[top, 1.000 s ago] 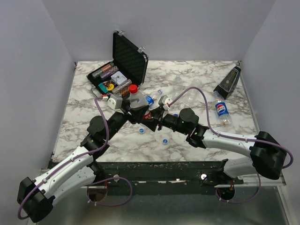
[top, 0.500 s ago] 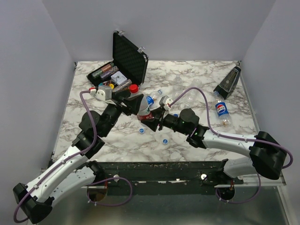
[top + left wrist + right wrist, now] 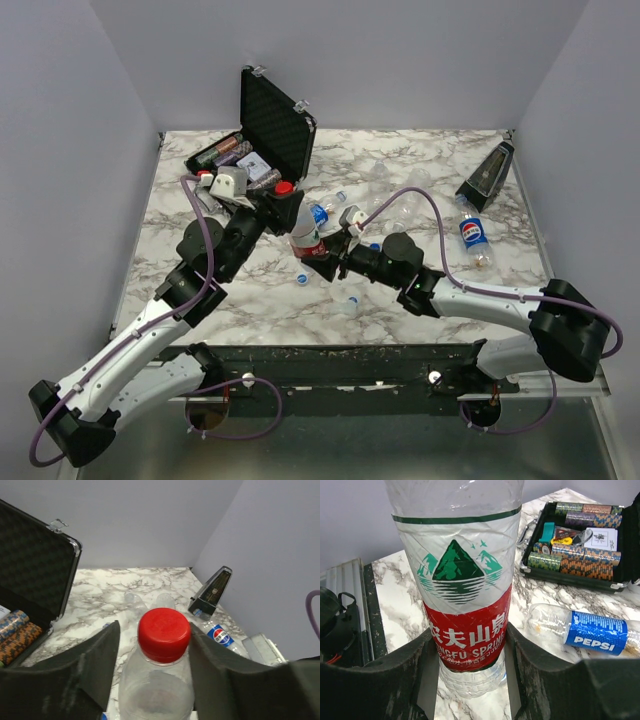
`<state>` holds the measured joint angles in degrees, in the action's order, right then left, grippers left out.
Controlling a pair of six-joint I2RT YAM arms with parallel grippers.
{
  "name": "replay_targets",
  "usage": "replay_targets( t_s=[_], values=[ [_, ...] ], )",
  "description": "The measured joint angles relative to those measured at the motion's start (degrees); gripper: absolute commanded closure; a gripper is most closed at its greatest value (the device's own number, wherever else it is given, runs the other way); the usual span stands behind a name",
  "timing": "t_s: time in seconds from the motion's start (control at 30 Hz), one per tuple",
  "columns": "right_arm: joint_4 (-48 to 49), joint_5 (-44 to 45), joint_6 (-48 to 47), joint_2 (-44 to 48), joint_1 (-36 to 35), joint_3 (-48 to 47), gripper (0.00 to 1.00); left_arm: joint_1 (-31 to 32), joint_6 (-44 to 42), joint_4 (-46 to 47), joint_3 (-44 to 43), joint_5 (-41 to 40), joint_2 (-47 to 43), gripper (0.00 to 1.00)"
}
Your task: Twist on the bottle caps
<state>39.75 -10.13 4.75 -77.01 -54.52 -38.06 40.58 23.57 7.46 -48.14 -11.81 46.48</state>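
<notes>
A clear bottle with a red-and-white label (image 3: 305, 235) is held in the air over the table's middle. A red cap (image 3: 284, 187) sits on its neck. My right gripper (image 3: 320, 256) is shut on the bottle's lower body, its pads pressing the label (image 3: 470, 630). My left gripper (image 3: 281, 196) straddles the red cap (image 3: 164, 632) from the side. Its right finger (image 3: 210, 660) touches the cap's side and its left finger (image 3: 100, 660) stands a little off it. Two blue caps (image 3: 301, 279) (image 3: 351, 301) lie loose on the marble in front of the bottle.
An open black case (image 3: 270, 130) of poker chips stands at the back left. Pepsi-labelled bottles lie at the right (image 3: 473, 235) and behind the held bottle (image 3: 320, 212). Clear bottles (image 3: 400, 205) lie at mid-table. A black metronome (image 3: 487, 175) stands at the back right.
My left arm has swung its wrist leftward and back while the gripper stayed at the red cap. The bottle has shifted slightly left in my right gripper.
</notes>
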Motion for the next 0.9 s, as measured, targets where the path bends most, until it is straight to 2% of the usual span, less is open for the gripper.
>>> replay_targets(
  t_s=[0.13,0.2,0.3,0.37,0.5,0.73,0.9],
  values=[
    [0.0,0.0,0.0,-0.7,0.0,0.2,0.48,0.0,0.0,-0.5,-0.1,0.0,0.3,0.68],
    [0.0,0.0,0.0,-0.8,0.0,0.3,0.37,0.0,-0.3,-0.6,-0.1,0.0,0.3,0.78],
    [0.1,0.0,0.3,-0.9,0.0,0.3,0.19,0.1,-1.3,-0.8,-0.1,-0.6,0.3,0.84],
    [0.2,0.3,0.6,-0.9,0.0,0.4,0.11,0.2,-2.6,-0.9,-0.1,-1.9,0.3,0.87],
    [0.5,1.6,1.0,0.0,0.0,1.5,0.02,0.0,-7.8,-0.7,0.7,-8.3,0.1,0.91],
    [0.5,7.7,0.2,5.8,0.0,6.3,0.00,-2.1,-17.3,4.8,8.6,-20.4,-1.1,0.93],
    [1.0,12.5,-0.7,9.0,0.0,9.0,0.00,-13.9,-20.9,13.0,15.6,-24.1,0.3,0.94]
  ],
)
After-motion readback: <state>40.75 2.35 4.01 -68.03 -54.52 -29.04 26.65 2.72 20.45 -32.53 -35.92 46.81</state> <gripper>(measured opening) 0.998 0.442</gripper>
